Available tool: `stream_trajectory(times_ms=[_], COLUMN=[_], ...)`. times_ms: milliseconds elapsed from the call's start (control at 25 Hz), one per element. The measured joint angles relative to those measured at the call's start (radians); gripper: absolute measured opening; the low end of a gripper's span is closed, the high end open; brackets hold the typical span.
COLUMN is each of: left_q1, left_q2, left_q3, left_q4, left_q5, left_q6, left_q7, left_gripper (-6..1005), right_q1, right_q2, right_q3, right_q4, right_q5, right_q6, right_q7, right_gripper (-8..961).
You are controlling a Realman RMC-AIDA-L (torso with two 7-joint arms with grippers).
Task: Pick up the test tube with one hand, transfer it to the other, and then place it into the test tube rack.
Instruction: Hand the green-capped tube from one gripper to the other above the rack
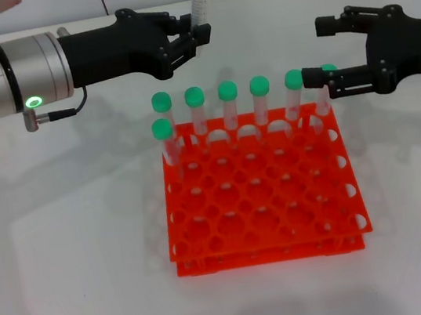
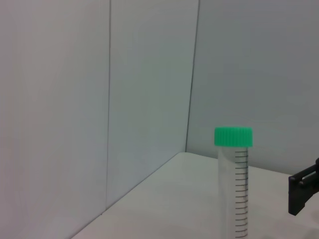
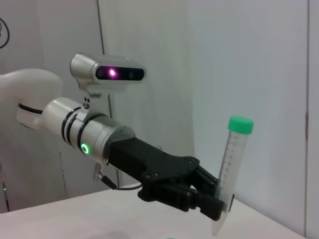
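The left gripper (image 1: 194, 35) pinches the test tube (image 3: 230, 169) upright, at 12 o'clock from the test tube rack (image 1: 260, 197). The right gripper (image 1: 322, 54) moves slowly at 2 o'clock, fingers spread.

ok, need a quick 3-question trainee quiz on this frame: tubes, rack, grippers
1. True or false: the left gripper holds the test tube upright.
2. That tube is: A) seated in the test tube rack; B) beyond the rack's far edge; C) in the right gripper.
3. Fill in: the rack's second row from the far edge holds ___ green-capped tube.
Key: 1 true; 2 B; 3 one.
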Motion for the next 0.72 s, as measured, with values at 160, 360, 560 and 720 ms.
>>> stream_trajectory(times_ms=[160,360,560,720], left_q1=[0.000,0.000,0.002,0.004], left_q2=[0.000,-0.001,-0.002,-0.003], left_q3=[0.000,0.010,0.011,0.018], left_q4=[0.000,0.000,0.000,0.000], left_q5=[-0.002,-0.008,-0.019,-0.031], left_q6=[0.000,0.000,0.000,0.003], left_q7=[0.009,0.031,0.063,0.085], left_gripper=[211,211,212,213], right_q1=[0.019,0.032,0.033,0.033], right_q2=[0.001,0.001,0.001,0.001], right_q3=[-0.003,-0.003,-0.003,-0.001], right_q4=[0.000,0.000,0.000,0.000], right_q5=[0.000,0.000,0.000,0.000], right_q6=[0.003,0.004,0.005,0.007], right_q7=[-0.002,-0.003,-0.004,-0.005], right_gripper=[829,828,826,825])
